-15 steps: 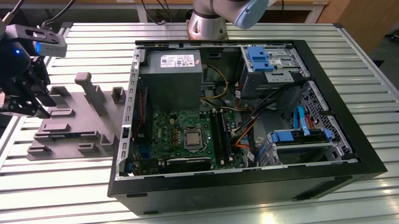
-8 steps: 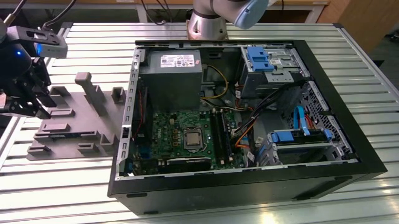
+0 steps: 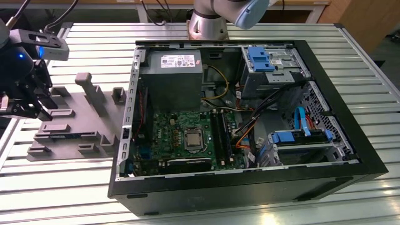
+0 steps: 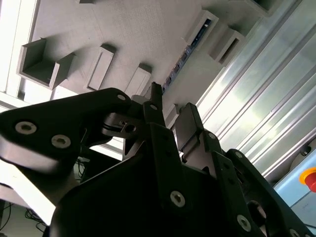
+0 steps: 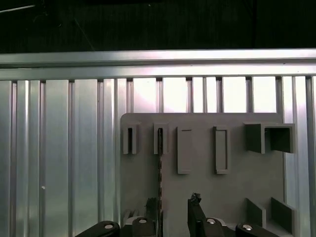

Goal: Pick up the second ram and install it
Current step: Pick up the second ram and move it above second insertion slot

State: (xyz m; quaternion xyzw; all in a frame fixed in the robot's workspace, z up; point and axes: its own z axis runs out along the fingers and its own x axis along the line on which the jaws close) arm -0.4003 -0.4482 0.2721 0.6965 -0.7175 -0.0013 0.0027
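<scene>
Pickup stage: my fingers (image 5: pixel 193 212) hang part open and empty over the memory stick (image 5: pixel 159 168); I reckon grabbing calls for straddling it squarely.

place: robotics lab bench | surface: ribbed aluminium-profile table (image 3: pixel 93 51) | mounted: robot arm base (image 3: pixel 209 23) | work: opened desktop computer case (image 3: pixel 250 190) | fixture: grey parts holder (image 3: pixel 75 105) | safety: red stop button (image 4: pixel 309 177)

Second ram (image 5: pixel 159 168) edge-on, detail too small, claw (image 5: pixel 174 198) cut off at first wrist view's edge
</scene>
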